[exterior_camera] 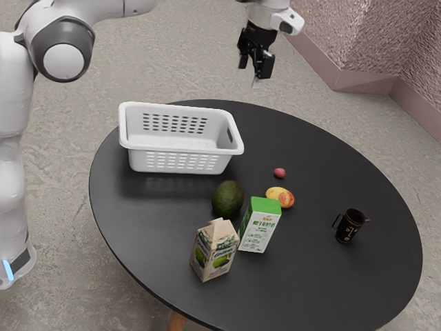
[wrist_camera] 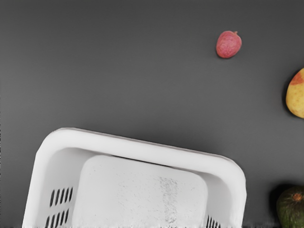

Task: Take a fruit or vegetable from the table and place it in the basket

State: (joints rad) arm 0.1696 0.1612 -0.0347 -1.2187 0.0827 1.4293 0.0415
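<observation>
Closest stands a beige carton point(exterior_camera: 215, 251), a green-topped carton point(exterior_camera: 260, 226) just behind it. My gripper point(exterior_camera: 253, 72) hangs released in the air, fingers apart. Avocado point(exterior_camera: 228, 200), yellow-red mango point(exterior_camera: 280, 197) and small red fruit point(exterior_camera: 279, 173) lie on the desk point(exterior_camera: 313, 276), outside the white basket point(exterior_camera: 180, 161).

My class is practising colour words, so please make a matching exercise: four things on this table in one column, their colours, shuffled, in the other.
Things
1. Basket
2. Avocado
3. Smallest fruit
4. Jug

Colours
A. Dark green
B. Black with gold markings
C. White
D. Pinkish red

Right pairs: 1-C, 2-A, 3-D, 4-B
</observation>
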